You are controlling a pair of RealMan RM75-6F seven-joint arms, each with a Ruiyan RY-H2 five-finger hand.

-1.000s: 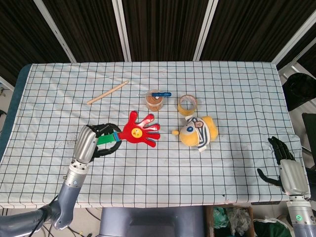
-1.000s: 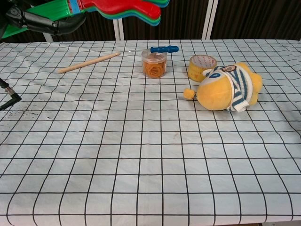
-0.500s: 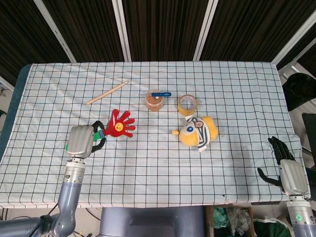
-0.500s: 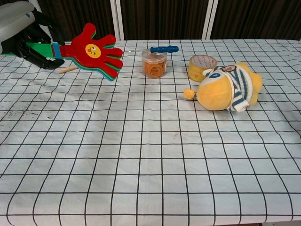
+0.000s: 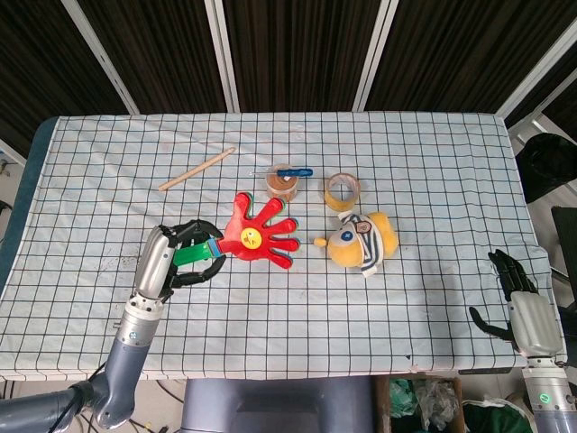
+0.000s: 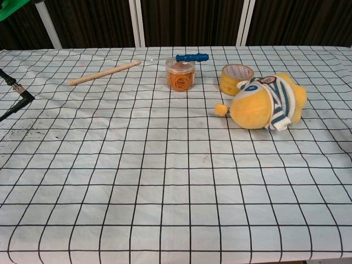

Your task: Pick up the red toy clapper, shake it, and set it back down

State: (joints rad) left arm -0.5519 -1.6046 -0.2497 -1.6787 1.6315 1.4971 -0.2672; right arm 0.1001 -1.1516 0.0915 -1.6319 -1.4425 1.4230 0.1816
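The red toy clapper (image 5: pixel 256 236) is shaped like a splayed hand with a yellow face and a green handle (image 5: pixel 191 256). My left hand (image 5: pixel 177 254) grips that handle and holds the clapper up above the table's left-middle. In the chest view only a green tip of the handle (image 6: pixel 12 6) shows at the top left corner, with a black cable at the left edge. My right hand (image 5: pixel 521 302) hangs open above the table's front right corner, holding nothing.
On the checked cloth (image 5: pixel 406 180) lie a wooden stick (image 5: pixel 196 169), a jar of rubber bands (image 5: pixel 282 185) with a blue screwdriver (image 5: pixel 290 172) across it, a tape roll (image 5: pixel 343 190) and a yellow plush toy (image 5: pixel 362 241).
The left hand has swung the clapper up and to the right since half a second ago, out of the chest view. It was raised one second ago too. The right hand stayed still.
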